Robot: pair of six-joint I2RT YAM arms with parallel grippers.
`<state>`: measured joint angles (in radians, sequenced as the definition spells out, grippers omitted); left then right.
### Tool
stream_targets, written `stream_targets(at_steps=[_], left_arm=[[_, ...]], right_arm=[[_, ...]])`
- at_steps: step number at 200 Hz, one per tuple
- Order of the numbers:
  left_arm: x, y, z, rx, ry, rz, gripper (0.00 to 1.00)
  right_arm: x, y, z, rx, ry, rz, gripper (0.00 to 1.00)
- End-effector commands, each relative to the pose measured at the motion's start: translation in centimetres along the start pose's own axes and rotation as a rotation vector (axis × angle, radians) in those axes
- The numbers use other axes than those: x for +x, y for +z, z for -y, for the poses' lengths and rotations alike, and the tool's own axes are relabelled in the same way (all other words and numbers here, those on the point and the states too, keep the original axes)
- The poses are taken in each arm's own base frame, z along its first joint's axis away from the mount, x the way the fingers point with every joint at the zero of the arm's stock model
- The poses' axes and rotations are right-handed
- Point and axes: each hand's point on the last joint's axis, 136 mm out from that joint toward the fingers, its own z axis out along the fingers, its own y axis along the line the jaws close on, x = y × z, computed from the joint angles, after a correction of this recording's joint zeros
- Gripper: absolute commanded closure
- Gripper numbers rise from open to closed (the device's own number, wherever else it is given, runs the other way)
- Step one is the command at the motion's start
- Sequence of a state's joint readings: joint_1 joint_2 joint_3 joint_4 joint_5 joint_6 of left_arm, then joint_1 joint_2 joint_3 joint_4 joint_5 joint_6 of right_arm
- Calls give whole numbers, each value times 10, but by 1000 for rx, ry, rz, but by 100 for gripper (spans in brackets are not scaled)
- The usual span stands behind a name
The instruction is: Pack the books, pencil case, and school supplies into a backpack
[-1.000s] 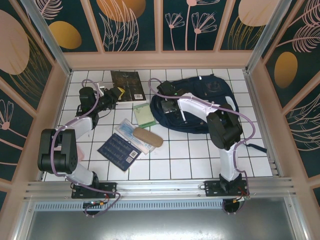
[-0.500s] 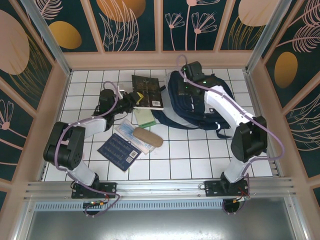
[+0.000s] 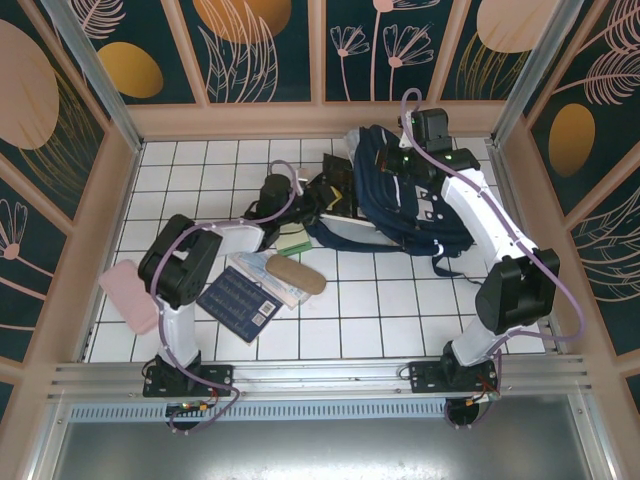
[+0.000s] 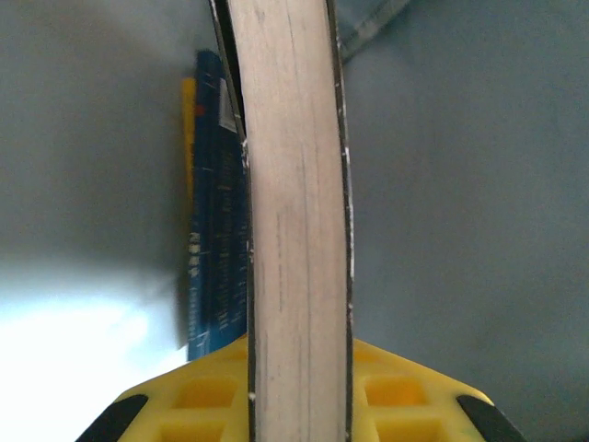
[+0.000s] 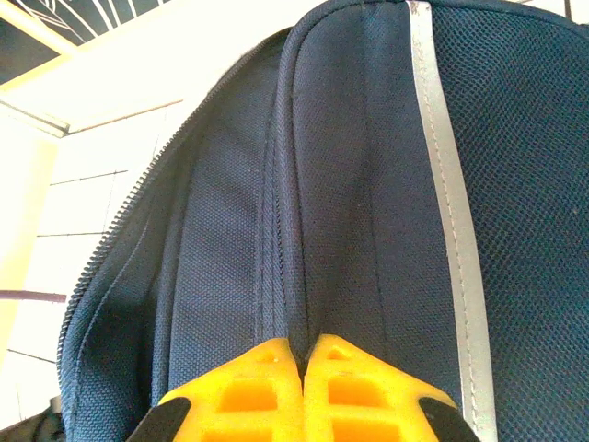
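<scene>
Top external view, and we have the backpack [image 3: 430,200] lying at the far right of the table [image 3: 380,300], its mouth turned to the left. The right gripper [image 3: 410,155] sits at the bag's far top edge. On the right wrist view we see why: its jaws are pinched tight on a fold of the navy fabric, lifting the top flap so the mouth gapes. We judge that to be the whole job of that arm just now.

Over to the left arm, stretched out long across the tiles. The left gripper [image 3: 305,195] has the black book [image 3: 335,185] right at the opening. On the left wrist view the jaws are narrow and clamped on that book, which is held edge-on with its pale pages facing us. A slim edge slides in more easily than a flat cover would.

Past it, against grey lining, we make out a yellow book [image 4: 189,184] and a blue book [image 4: 216,212] standing together. They seem to be inside the bag already, though the view is dim.

Nearer to us on the tiles wait a navy book [image 3: 238,300], the clear packet [image 3: 255,265], a brown pencil case [image 3: 297,273] lying across it, and the green box [image 3: 292,243].
</scene>
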<state>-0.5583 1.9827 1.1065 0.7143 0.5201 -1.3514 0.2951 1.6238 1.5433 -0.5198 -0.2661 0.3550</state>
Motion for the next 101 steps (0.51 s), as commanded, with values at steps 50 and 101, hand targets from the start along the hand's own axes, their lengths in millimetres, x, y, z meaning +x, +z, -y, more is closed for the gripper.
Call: stream_targets(at_steps=[50,101], left_arm=[[20,90,13,-1,70,-60,100],[49,131,-11,-187,124,-119,96]], right_arm=[[-39,-36,-48,-185,-19,160,100],[-36,-32,-45,-183,-10,157,100]])
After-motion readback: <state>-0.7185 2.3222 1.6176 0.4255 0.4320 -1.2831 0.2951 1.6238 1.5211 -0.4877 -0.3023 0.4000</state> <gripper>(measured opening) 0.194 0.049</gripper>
